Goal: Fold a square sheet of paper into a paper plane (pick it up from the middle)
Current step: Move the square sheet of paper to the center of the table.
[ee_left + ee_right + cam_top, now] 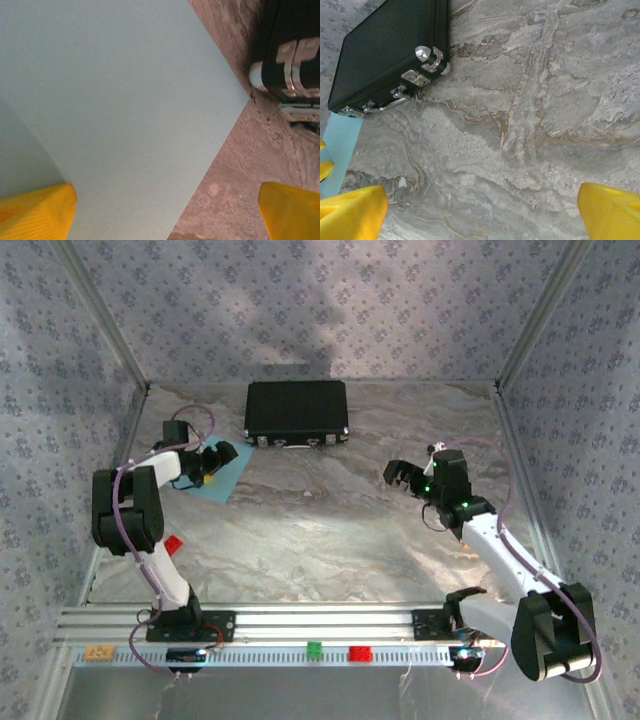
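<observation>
The square sheet of paper (226, 481) lay flat and unfolded on the far left of the worktop (320, 535), just beside the near left corner of the black case (297, 412). Being square, it had no long axis; it sat skewed, one corner pointing toward the case.

The left hand (207, 462) hung directly over the sheet with its jaws spread wide and nothing gripped. In the left wrist view the paper (125, 100) took up most of the frame. One yellow fingertip (35, 212) stood over the blue, the other over bare stone past the paper's edge. So the hand seemed to straddle that edge, with the sheet's middle lying farther in. Whether the fingertip touched the paper was hard to tell from so close.

The right hand (403, 474) was likewise released and empty, well apart from the sheet, over bare worktop. The left arm was plainly the nearer, and probably needed to centre itself before pinching.
</observation>
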Motion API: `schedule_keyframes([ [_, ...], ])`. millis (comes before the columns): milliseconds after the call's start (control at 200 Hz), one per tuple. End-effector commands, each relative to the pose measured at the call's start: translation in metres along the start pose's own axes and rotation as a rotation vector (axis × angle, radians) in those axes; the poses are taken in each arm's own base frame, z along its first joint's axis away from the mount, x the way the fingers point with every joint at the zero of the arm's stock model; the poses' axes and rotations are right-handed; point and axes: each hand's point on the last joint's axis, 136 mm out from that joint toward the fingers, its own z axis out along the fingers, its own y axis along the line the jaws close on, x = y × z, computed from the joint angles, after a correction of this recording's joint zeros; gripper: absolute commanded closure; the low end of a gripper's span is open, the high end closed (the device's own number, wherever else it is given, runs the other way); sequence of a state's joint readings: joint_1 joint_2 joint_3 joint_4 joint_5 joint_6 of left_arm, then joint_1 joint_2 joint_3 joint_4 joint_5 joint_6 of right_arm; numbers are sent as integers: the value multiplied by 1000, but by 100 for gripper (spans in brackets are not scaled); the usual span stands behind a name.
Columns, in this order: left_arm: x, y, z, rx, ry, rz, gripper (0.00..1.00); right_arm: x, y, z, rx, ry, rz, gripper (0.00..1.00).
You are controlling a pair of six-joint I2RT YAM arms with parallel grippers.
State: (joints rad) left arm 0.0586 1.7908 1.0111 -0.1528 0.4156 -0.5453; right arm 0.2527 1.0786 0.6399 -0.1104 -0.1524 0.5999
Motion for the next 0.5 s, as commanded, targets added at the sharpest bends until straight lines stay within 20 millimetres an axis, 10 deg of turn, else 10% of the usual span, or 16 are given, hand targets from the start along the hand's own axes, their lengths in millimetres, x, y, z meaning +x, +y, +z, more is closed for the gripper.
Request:
schedule_keyframes([
  [0,45,3,2,-28,71,-120,6,-6,6,-12,36,-12,5,1],
  [310,143,-47,-17,-15,44,-25,0,9,21,-23,45,47,-64,1],
  [495,139,-75,-52,-1,-97,203,0,9,31,-30,10,40,-86,1],
])
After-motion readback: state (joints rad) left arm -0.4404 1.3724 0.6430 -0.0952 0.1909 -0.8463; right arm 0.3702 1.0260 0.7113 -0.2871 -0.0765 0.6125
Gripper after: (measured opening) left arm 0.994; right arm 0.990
